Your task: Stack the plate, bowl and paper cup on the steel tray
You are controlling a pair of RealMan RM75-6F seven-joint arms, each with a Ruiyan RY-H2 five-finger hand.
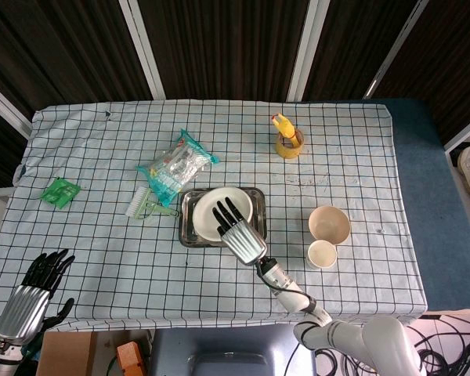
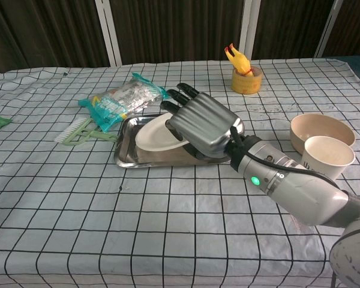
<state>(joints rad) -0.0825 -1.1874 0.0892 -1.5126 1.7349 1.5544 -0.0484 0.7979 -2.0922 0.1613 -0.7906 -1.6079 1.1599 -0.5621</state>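
Note:
The white plate hangs tilted low over the steel tray, its left edge down near the tray floor. My right hand grips the plate's right edge, fingers spread on top and thumb hidden beneath. The beige bowl stands on the cloth to the right of the tray. In front of the bowl, touching it, is the paper cup, upright. My left hand hangs off the table's near left corner, holding nothing, fingers slightly apart.
A teal snack bag and a green brush lie just left of the tray. A yellow tape roll with a rubber chicken stands behind. A green packet lies far left.

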